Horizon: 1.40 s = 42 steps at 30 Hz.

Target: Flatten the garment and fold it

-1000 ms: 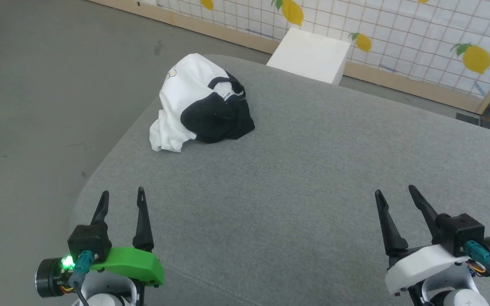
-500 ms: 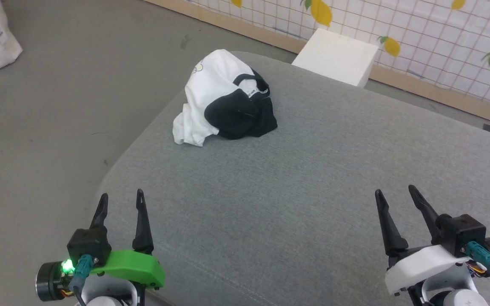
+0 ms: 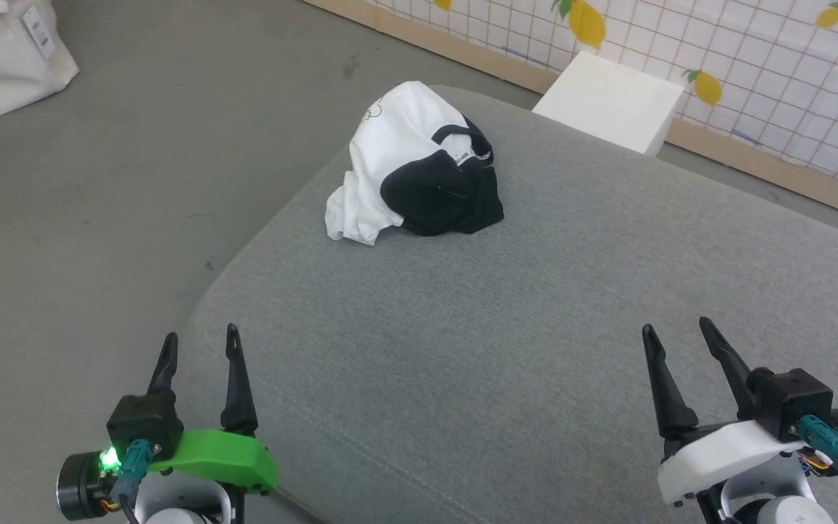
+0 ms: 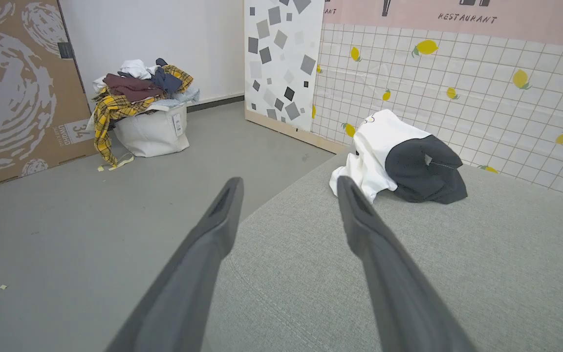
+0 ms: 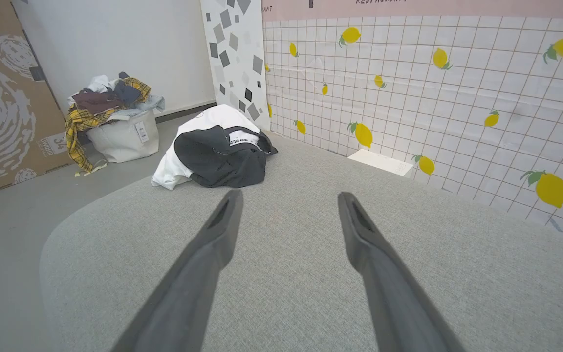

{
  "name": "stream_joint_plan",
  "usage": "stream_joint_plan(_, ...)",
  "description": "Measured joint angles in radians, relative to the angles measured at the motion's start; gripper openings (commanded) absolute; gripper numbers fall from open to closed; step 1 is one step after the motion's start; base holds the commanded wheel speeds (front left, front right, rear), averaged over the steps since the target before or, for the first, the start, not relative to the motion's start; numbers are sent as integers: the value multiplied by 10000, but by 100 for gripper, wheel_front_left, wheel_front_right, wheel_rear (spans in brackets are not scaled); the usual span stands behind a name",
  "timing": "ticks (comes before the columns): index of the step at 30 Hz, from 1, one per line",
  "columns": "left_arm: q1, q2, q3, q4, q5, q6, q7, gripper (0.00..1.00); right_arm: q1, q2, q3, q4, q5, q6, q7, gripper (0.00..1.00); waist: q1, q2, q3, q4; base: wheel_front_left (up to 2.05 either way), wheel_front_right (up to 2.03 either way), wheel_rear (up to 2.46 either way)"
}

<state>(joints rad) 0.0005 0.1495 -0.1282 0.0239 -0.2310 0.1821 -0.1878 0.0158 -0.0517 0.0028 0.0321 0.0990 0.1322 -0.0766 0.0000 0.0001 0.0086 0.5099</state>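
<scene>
The garment (image 3: 412,171) lies in a crumpled heap on the far left part of the grey cushioned surface (image 3: 535,306), white cloth bunched over black sleeves and a black neckband. It also appears as the garment (image 4: 399,159) beyond my left fingers and the garment (image 5: 213,146) ahead of my right fingers. My left gripper (image 3: 199,338) hovers open at the near left edge of the surface, well short of the heap. My right gripper (image 3: 677,325) stands open at the near right, nothing between its fingers.
A white box (image 3: 612,102) sits past the far edge, against the lemon-patterned tiled wall (image 3: 753,51). A white laundry bag (image 4: 149,132) piled with clothes stands on the grey floor (image 3: 99,182) to the left, beside a cardboard panel (image 4: 12,88).
The head camera has turned left, so the whole picture shifted right and the laundry bag came into view. The garment keeps its place, and both grippers have moved a little at the same height.
</scene>
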Motion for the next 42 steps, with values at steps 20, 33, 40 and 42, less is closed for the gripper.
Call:
stream_joint_plan(20,-1300,1160,238,226,-1290,-362,652,100,-702,21,487,-77,75,0,-100,100,0,0,592,-463,0,0,0)
stream_joint_plan(33,-5831,3967,1271,1154,-2543,-1354,4991,100,-1990,25,1126,-259,-82,0,-301,100,0,-1,2183,-2846,0,0,0)
stream_joint_plan(40,-7173,5104,1766,1371,-3183,-1162,7664,100,-2721,21,1269,-267,362,0,-779,100,1,0,3685,-4063,0,0,0)
stream_joint_plan(42,-7217,5206,1914,1406,-3304,-867,8268,100,-2832,17,1333,-182,506,0,-928,100,2,0,4117,-4368,0,0,0)
